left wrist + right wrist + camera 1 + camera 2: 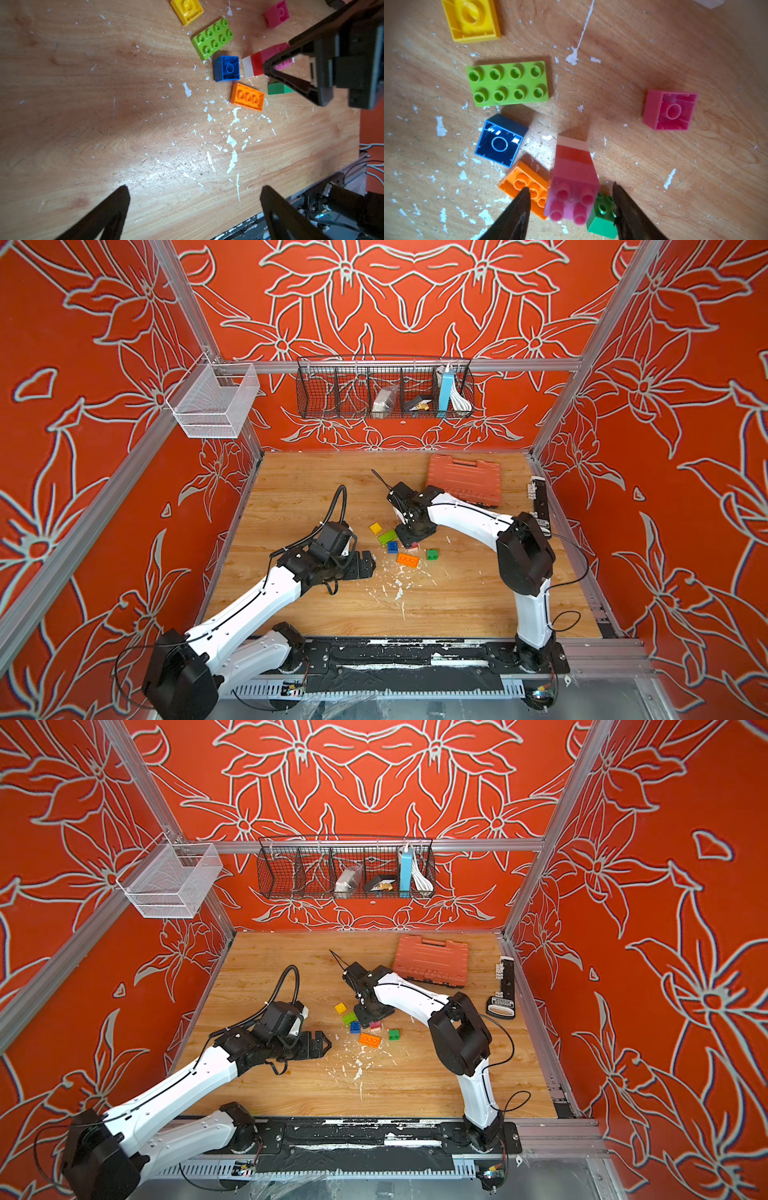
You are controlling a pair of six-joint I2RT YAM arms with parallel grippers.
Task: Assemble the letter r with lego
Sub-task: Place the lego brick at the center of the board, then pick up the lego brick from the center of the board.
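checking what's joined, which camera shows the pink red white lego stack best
The right wrist view: the stack is close up between the right gripper's fingers, pink, red and white layers and four studs showing, though blurred. The left wrist view has that gripper hiding its pink end. Both top views show only a small pink speck.

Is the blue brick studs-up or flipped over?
Flipped over: the blue brick shows its hollow underside with a ring, no studs, in both wrist views.

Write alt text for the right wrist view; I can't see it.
The right claw stands open astride a blurred, joined pink-red-white brick stack, gaps on both sides. Loose on the wooden table around it: orange brick, green brick, blue brick, lime brick, yellow brick and magenta brick.
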